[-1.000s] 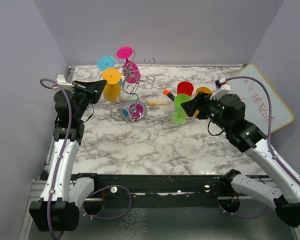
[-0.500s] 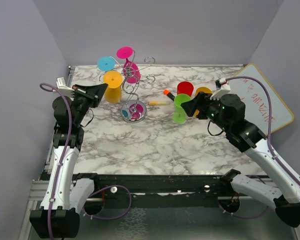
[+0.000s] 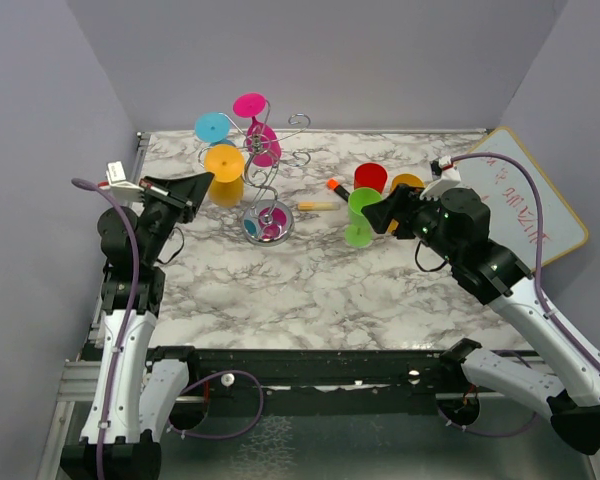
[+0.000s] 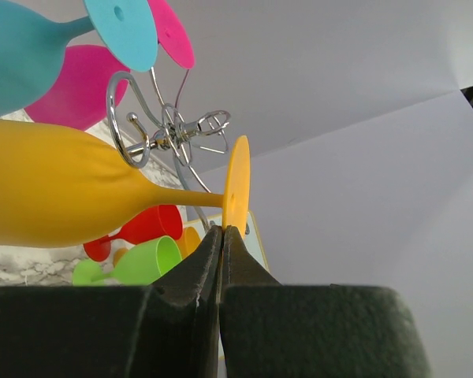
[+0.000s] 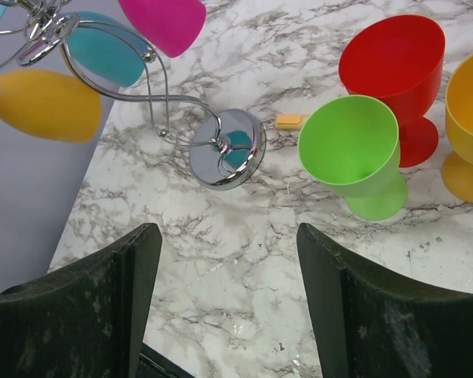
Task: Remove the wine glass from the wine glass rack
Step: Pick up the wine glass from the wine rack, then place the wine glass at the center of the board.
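Left of rack [image 3: 268, 224]: yellow glass [image 4: 63, 185], held off the scroll arm by left gripper, foot up, bowl down.
Left gripper [image 4: 221, 235]: left of rack, pinched shut on the rim of yellow glass's foot.
Right gripper [image 5: 227, 236]: right of rack, spread wide, empty, near green glass [image 5: 351, 150].

The left wrist view's edge crops the yellow wine glass [image 4: 71, 185].
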Robot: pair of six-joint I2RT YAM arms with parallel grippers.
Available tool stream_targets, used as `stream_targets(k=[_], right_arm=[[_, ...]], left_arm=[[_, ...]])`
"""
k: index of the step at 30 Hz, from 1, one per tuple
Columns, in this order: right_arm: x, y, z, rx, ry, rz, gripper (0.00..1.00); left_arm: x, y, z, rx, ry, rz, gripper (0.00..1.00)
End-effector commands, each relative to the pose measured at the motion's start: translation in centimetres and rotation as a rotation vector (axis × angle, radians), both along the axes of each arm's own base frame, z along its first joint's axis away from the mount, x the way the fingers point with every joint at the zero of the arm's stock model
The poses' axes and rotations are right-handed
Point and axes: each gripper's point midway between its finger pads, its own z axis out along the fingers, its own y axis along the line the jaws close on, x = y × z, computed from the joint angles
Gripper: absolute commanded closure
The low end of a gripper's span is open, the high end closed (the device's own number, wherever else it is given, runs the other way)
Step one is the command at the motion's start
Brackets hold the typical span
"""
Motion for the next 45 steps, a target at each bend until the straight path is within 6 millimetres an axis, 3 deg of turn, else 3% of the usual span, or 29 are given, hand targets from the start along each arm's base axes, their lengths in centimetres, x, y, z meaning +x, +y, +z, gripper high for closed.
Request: stream_targets(k=[1, 6, 12, 22, 27, 31, 38, 45], right_arm=[[-0.2, 0.4, -1.1, -0.004, 0.030, 0.012, 0.25], [-0.5, 0.7, -1.0, 0.005, 0.037, 0.034, 0.25], [-1.2, 1.1, 0.5, 0.055, 0.008, 0.068, 0.25], [-5.4, 5.9, 2.3, 0.223, -0.004, 0.417, 0.25], [-7.2, 9.1, 2.4, 0.319, 0.036, 0.640, 0.26], [-7.4, 10.8, 2.3, 0.382, 0.074, 0.740, 0.28], [-7.3, 12.4, 1.8, 0.398, 0.096, 0.798, 0.28], [-6.9, 13.7, -0.3, 0.396, 0.164, 0.802, 0.32]], left_arm=[[-1.4, 0.3, 0.2, 0.030, -0.011, 0.016, 1.00], [-2.6, -0.3, -1.4, 0.095, 0.026, -0.028, 1.00], [-4.1, -1.5, -2.0, 0.146, 0.012, -0.102, 1.00], [-8.1, -4.2, -4.9, 0.216, -0.024, -0.270, 1.00], [-9.1, -5.6, -6.7, 0.271, -0.038, -0.381, 1.00], [-9.4, -6.8, -7.9, 0.309, -0.036, -0.485, 1.00], [-9.9, -8.3, -7.7, 0.341, -0.076, -0.588, 1.00], [-10.5, -9.9, -7.0, 0.340, -0.117, -0.647, 1.00]])
